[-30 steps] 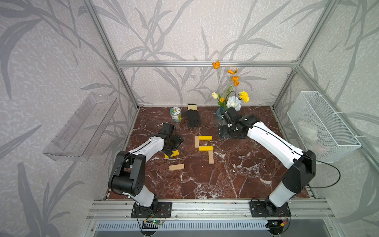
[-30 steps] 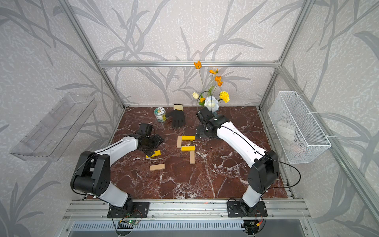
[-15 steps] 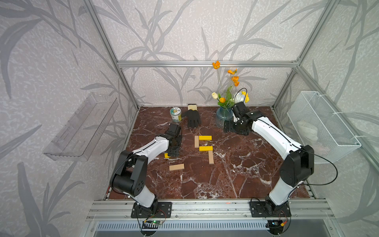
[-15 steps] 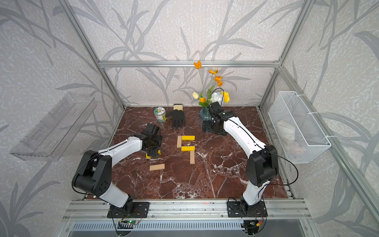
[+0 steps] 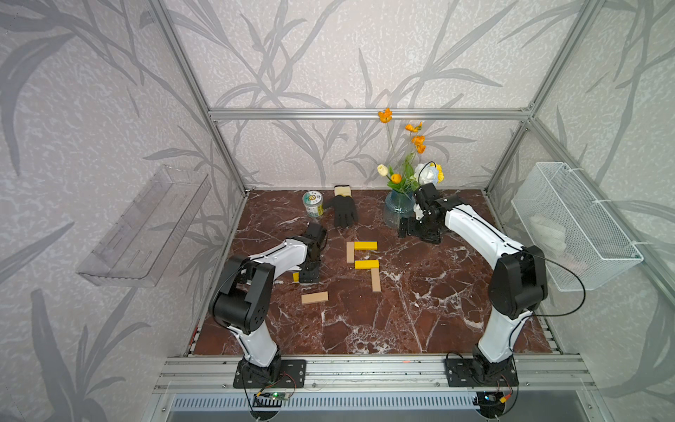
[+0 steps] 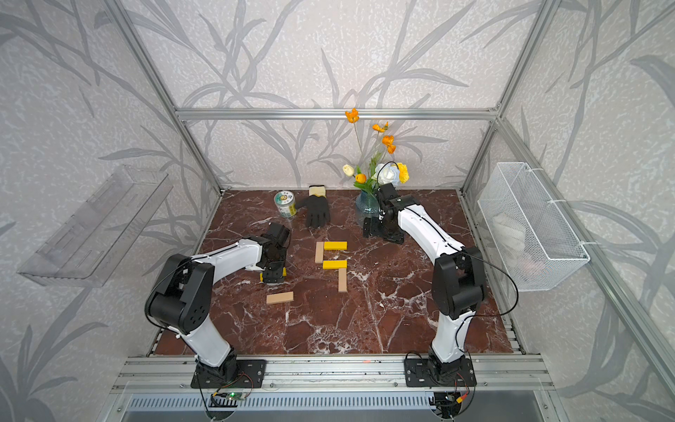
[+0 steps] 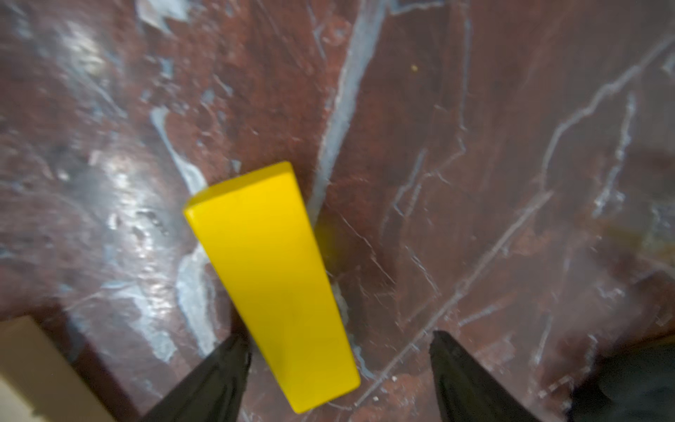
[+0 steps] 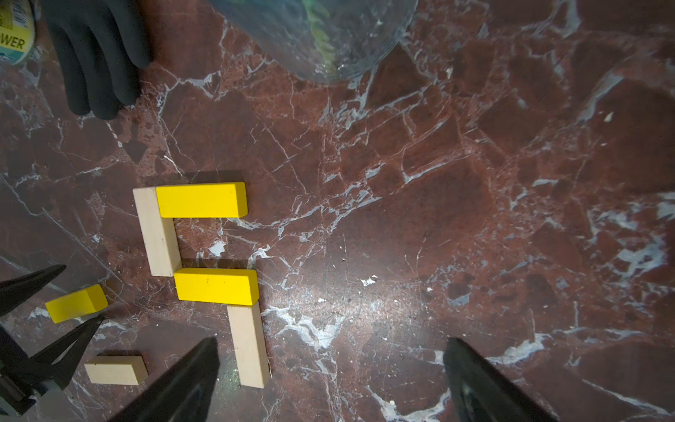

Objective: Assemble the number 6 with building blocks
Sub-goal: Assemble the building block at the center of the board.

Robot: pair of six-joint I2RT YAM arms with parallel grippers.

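The partial number 5 lies mid-table in both top views: a tan bar, a yellow bar, a second yellow bar and a tan bar. A loose tan block lies nearer the front. My left gripper points down over a loose yellow block. In the left wrist view its jaws straddle that block, open, one finger close beside it and the other standing apart. My right gripper hangs open and empty by the vase, above the table.
At the back stand a small can, a black glove and a blue glass vase of flowers. A wire basket hangs on the right wall, a clear plastic shelf on the left wall.
The left gripper swung round and came down over the loose yellow block, its jaws narrowing. The right arm drew back from the figure toward the vase.
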